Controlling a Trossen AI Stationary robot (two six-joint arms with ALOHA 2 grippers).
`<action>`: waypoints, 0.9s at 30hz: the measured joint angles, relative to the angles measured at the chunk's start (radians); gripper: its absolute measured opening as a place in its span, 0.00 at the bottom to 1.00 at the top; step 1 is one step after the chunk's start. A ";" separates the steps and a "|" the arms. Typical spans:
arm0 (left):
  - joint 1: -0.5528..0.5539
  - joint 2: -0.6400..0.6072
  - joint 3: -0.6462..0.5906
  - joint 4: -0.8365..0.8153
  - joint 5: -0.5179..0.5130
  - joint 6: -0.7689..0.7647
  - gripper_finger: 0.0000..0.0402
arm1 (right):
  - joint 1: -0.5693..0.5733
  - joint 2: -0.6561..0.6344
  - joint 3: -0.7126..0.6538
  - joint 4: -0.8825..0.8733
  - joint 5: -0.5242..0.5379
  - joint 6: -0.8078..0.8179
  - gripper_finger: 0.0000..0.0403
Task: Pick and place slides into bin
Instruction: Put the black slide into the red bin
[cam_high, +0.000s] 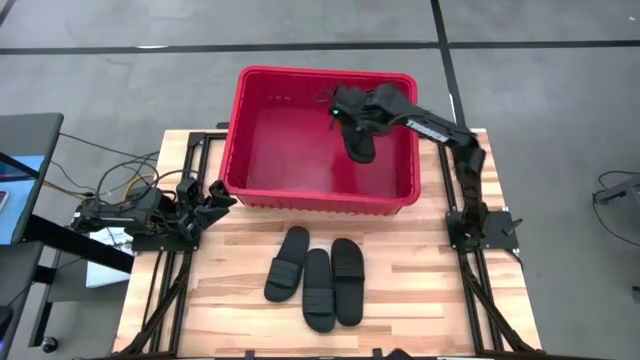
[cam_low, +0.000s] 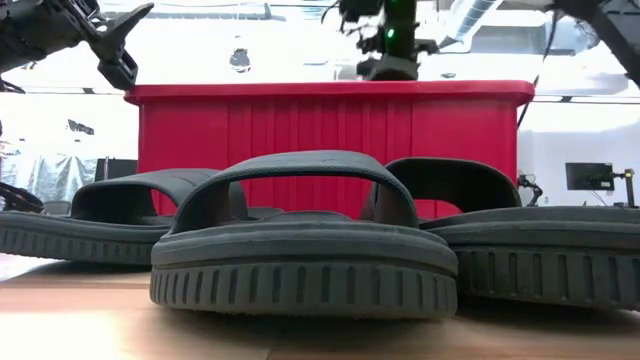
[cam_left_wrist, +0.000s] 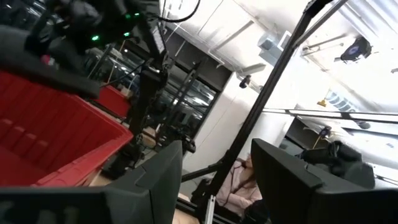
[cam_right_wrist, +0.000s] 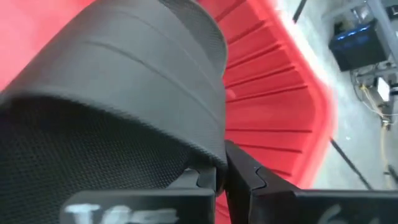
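**Slide held over the bin, three more waiting on the table**

Slides first: you have three of them lying side by side on the wooden table (cam_high: 420, 300), in the lower middle of the high view. The left slide (cam_high: 287, 263) is angled, its heel leaning toward the middle slide (cam_high: 318, 289), and the right slide (cam_high: 348, 280) lies just beside that one. In the low view they fill the foreground, straps arched upward, with the red wall behind them.

Your fourth slide (cam_high: 358, 140) is in the right gripper (cam_high: 350, 112), up in the upper middle of the high view, over the inside of the bin (cam_high: 245, 150) near its far right corner. The right wrist view shows the wide ribbed strap (cam_right_wrist: 124, 74) filling most of the frame, with the dark fingers (cam_right_wrist: 261, 180) clamped against its edge and the bin's ribbed red wall and rim beyond. From these views you cannot tell whether the slide's sole touches the bin floor.

Your bin stands at the far end of the table, in the upper middle of the high view, its near wall just beyond the three loose slides.

Your left gripper (cam_high: 215, 198) waits at the left of the high view, just off the bin's near left corner, its fingers spread apart with nothing between them.
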 joint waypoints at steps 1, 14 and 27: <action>0.000 0.000 0.000 0.000 0.000 0.000 0.46 | 0.000 0.020 0.000 -0.005 -0.002 -0.001 0.00; 0.000 0.000 0.000 -0.004 -0.002 0.001 0.46 | 0.006 0.220 0.000 -0.007 -0.025 0.003 0.00; 0.000 0.000 0.000 -0.005 -0.002 0.000 0.46 | -0.020 0.256 0.000 0.015 -0.080 0.079 0.00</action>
